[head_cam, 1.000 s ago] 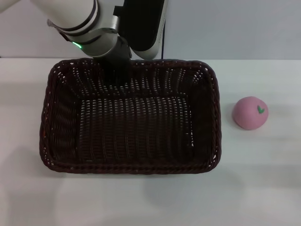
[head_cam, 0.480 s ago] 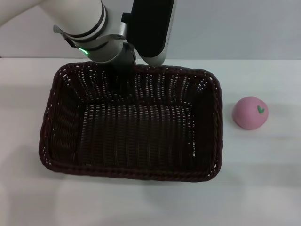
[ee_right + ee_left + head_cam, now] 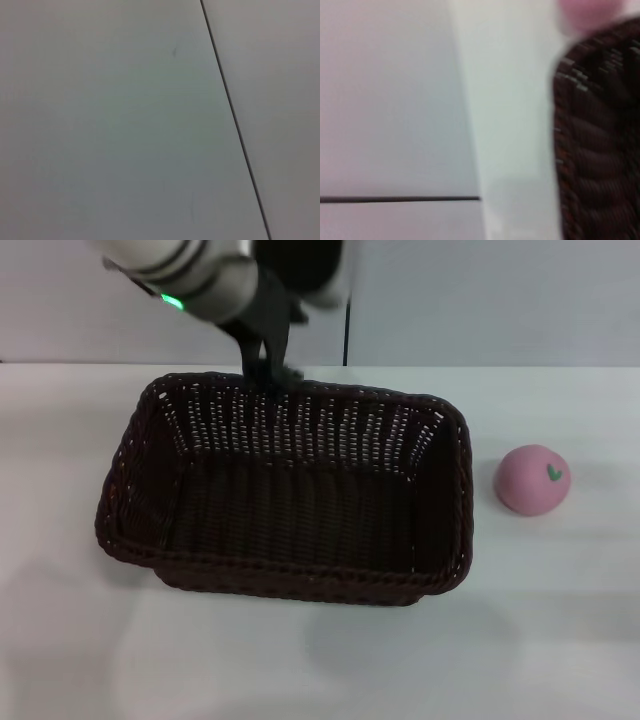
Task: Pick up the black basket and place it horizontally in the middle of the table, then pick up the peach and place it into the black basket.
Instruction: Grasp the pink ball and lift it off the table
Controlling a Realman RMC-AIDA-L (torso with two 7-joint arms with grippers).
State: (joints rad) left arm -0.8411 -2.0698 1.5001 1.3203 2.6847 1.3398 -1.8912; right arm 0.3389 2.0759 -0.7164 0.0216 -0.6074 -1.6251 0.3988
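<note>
Your left gripper (image 3: 268, 375) is at the far rim of the black basket (image 3: 290, 495), its dark fingers parted and rising off the braided edge near the middle of that long side. The basket sits flat on the tabletop (image 3: 560, 640).

Look at the basket itself: it is a large rectangular wicker piece, very dark brown-black, with rounded corners, a thick braided rim and sloping sides woven openly enough that pale light shows through the far wall. Its long sides run across your view, and it lies roughly in the middle of the white tabletop.

The peach (image 3: 532, 480) rests on the tabletop to the right of the basket, near it but apart. It is a small smooth pink ball with a tiny green leaf mark on its upper right.

In the left wrist view you get a blurred stretch of the basket's rim (image 3: 592, 145) and a pink smear of the peach (image 3: 590, 12) beyond it.

Your right arm is out of the head view; its wrist camera sees only a plain grey surface with a dark seam.
</note>
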